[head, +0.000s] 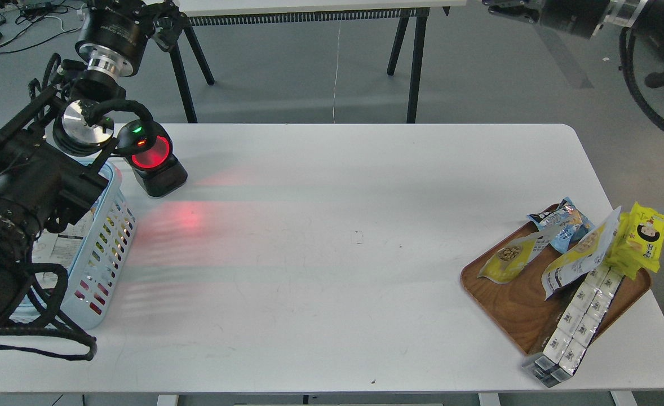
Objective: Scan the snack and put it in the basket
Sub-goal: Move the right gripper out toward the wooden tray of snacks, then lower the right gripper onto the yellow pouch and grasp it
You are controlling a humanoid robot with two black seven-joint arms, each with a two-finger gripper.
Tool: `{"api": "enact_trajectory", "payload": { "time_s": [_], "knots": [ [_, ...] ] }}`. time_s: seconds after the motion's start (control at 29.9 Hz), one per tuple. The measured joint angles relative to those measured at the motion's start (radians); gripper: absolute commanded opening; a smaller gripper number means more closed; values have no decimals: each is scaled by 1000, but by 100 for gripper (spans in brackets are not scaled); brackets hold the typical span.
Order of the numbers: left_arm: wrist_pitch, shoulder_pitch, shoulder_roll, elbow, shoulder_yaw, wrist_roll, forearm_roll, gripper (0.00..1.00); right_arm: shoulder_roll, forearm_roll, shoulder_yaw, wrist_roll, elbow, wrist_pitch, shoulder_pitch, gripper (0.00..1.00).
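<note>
Snack (513,259): small pouch, yellow bottom, pale top, round picture of beige balls. It lies on the wooden tray (509,307), table's right side. One basket (103,248), far left. One scanner (153,159), glowing red. Left gripper (166,22) and right gripper (507,8): can't tell whether fingers are apart.
</note>
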Motion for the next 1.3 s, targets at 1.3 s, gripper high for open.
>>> {"api": "enact_trajectory", "payload": {
  "time_s": [1.3],
  "knots": [
    [0,8,6,0,-9,-6,1,100,-5,-1189,-782,30,455,-101,270,98]
  ]
}}
